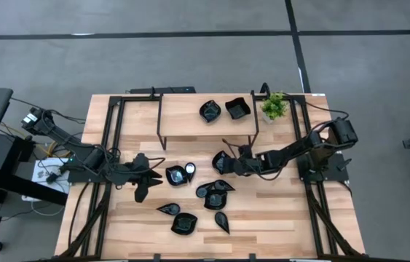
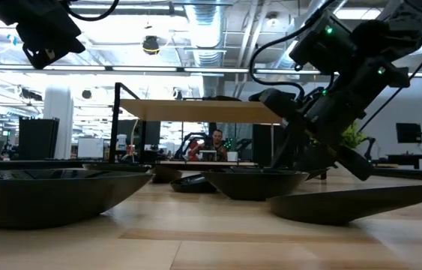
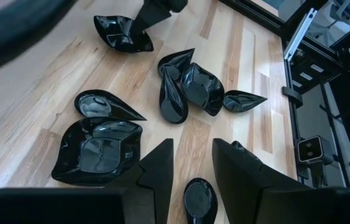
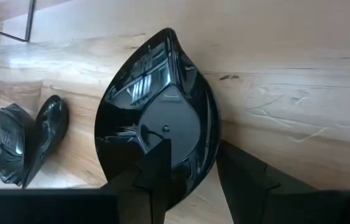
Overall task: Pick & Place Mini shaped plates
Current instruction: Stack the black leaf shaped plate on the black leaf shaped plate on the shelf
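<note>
Several glossy black mini shaped plates lie on the wooden table: a cluster, a pair, and others near the front edge. My right gripper is open at a leaf-shaped plate, also in the high view. One finger is over the plate's hollow and the other outside its rim. The plate rests bottom down on the table. My left gripper hangs open above the table at left. My right gripper straddles the leaf plate's rim at its rounded end, coming from above at a slant. One finger is over the inside and the other over the table outside. I cannot tell whether either finger touches the plate.
A raised wooden shelf on a black frame stands at the back and bears two more plates. A small green potted plant sits at the back right. Black frame rails run along both table sides.
</note>
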Tool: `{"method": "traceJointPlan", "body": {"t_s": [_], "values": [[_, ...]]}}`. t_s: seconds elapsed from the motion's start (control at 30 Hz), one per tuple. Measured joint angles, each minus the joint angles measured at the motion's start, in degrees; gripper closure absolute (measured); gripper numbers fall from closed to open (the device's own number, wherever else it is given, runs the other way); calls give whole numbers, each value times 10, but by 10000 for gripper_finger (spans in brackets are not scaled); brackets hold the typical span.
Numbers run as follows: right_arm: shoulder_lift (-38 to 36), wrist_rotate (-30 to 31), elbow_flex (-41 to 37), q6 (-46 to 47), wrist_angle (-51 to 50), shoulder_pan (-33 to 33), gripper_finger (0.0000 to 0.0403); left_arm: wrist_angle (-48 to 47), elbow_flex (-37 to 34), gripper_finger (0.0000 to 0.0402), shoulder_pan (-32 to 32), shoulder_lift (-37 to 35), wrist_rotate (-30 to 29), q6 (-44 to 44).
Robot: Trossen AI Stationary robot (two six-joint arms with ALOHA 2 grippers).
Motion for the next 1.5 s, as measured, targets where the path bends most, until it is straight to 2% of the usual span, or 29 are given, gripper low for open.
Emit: {"method": "traceJointPlan", "body": {"t_s": [0.8,1.23,1.5], "values": [[-5,9,0,0,-1,-3,281,4,0,289,0,0,0,0],[-5,9,0,1,-1,-3,329,6,0,289,0,0,0,0],[-5,6,0,5,6,-2,334,6,0,289,0,0,0,0]]}}
